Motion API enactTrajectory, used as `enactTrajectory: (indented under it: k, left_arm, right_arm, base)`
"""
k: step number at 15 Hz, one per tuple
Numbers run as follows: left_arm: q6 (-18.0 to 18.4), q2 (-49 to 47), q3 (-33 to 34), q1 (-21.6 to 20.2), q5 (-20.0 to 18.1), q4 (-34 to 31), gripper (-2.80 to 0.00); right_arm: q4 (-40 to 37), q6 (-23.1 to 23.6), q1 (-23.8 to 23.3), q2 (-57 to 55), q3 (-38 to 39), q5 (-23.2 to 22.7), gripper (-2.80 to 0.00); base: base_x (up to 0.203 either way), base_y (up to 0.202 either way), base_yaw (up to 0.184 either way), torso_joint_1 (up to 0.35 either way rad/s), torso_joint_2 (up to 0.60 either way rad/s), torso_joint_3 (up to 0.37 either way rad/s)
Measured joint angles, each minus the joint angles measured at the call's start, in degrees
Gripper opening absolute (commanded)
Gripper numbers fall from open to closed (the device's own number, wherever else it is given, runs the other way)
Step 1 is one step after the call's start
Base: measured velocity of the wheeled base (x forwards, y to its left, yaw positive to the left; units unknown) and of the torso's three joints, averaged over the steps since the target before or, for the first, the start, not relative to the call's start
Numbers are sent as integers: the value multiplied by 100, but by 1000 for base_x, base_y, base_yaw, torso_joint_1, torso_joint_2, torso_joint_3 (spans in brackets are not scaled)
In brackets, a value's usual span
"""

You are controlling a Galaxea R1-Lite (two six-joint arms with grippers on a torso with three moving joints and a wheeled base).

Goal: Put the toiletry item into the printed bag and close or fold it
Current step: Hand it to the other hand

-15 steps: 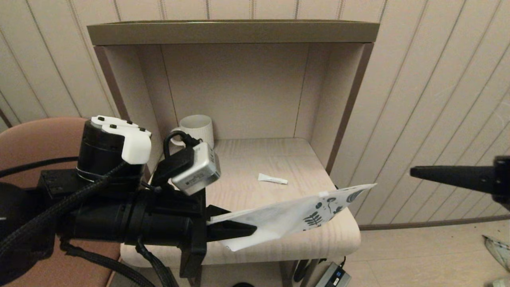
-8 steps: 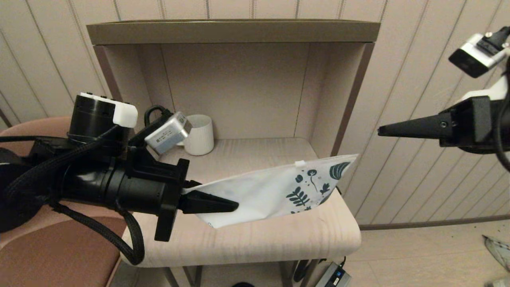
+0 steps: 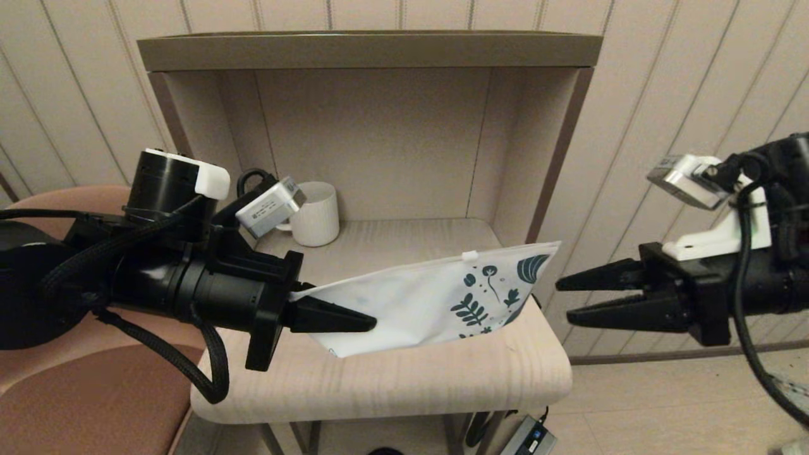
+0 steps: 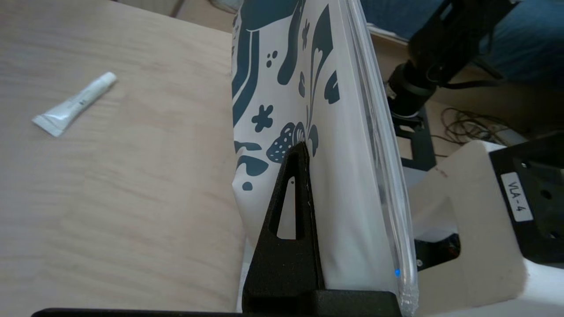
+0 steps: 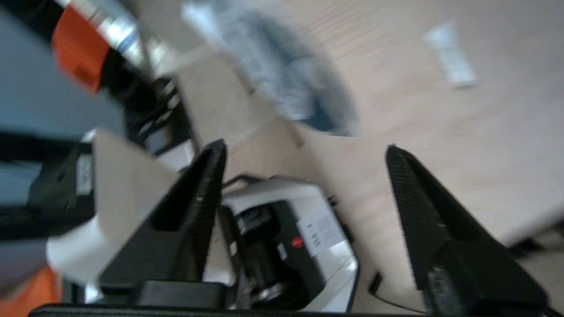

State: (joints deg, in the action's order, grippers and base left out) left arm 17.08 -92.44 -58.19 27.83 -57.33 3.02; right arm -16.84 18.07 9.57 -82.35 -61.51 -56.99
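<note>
White printed bag (image 3: 436, 300) hangs pinched in left gripper (image 3: 370, 324), contents unseen.

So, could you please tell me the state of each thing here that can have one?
printed bag: held off the table, zip edge up, looks closed.
toiletry item: lying flat on the table, cap on, outside the bag.
left gripper: shut on the bag's plain end.
right gripper: open, empty, just off the bag's printed end.
mug: upright at the shelf's back.

- A pale wood-grain table (image 3: 404, 379) is standing inside an open-fronted alcove.
- A white ribbed mug (image 3: 314, 213) is sitting at its back left.
- The toiletry item (image 4: 74, 104) is lying flat on it.
</note>
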Motion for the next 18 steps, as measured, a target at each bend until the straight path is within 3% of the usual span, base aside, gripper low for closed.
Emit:
enactTrajectory:
  k: [7,10,15,18]
  left_arm:
    - [350,-67,238,398,4,-9,-280]
    - [381,-108,296,521,56,0,-280]
    - [763,-108,389,549,87,9,-280]
    - [996,-119,392,549,91,33,-280]
  right_arm:
    - [832,171,321,154,614,-6,0]
    - [861,175,415,186,717,22,0]
    - [964,227,440,213,840,21,0]
    - [1205,637,504,215,1173,24,0]
  base:
    - [0,0,0,0,0,0]
    - [0,0,0,0,0,0]
    - [0,0,0,0,0,0]
    - [0,0,0,0,0,0]
